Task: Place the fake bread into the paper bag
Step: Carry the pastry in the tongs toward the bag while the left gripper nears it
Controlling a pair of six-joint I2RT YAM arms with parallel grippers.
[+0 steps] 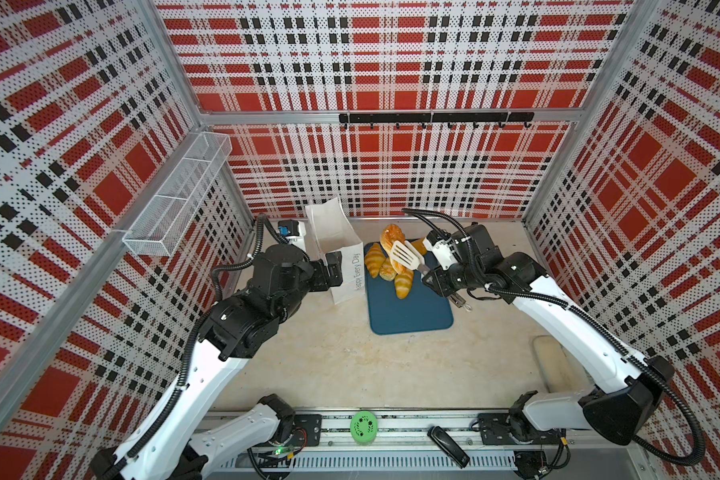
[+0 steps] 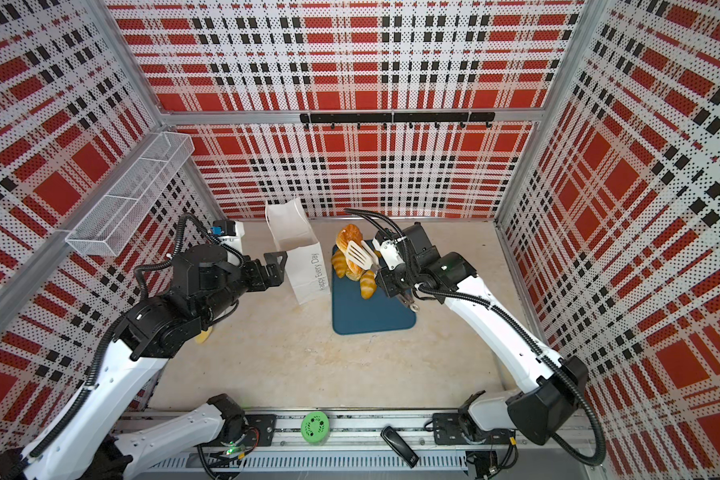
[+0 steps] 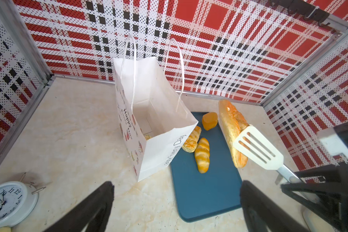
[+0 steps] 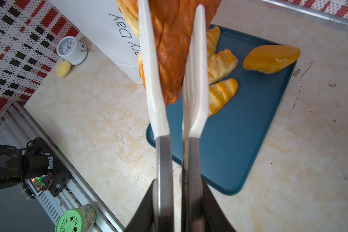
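- Lettering in grey, "Happy Every Day", ran up the narrow side of the white paper bag [image 1: 349, 286] [image 3: 161, 148] that faced the dark-teal tray [image 1: 408, 311]. In the left wrist view a wider side read "Happy" among small coloured pictures.
- The bag stood with its mouth open and its thin handles up, just beside the tray's long edge on the left arm's side. A pale crumbly piece [image 3: 148, 137] showed at its bottom.
- Hour numerals could be read on a white alarm clock [image 3: 7, 202], well away from the tray beyond the bag, with a pale bun [image 4: 63, 68] beside it.
- A green tin [image 1: 363, 427] with a black flower pattern sat on the front rail, well clear of the tray.
- The right gripper [image 4: 179, 204] was clamped on the metal handles of white slotted tongs [image 1: 406, 255]. Their blades pinched a long reddish-brown loaf [image 3: 231, 128] in the air above the tray's far end.
- That loaf's long axis lay roughly along the blades, narrow end nearer the gripper.
- The left gripper [image 3: 177, 182] hung just beside the bag, jaws spread wide and empty.
- On the tray lay a striped loaf [image 3: 202, 154], lengthwise along the tray, with a flaky pastry [image 3: 192, 140] just beside it and an orange piece [image 3: 209, 120] at the far end.
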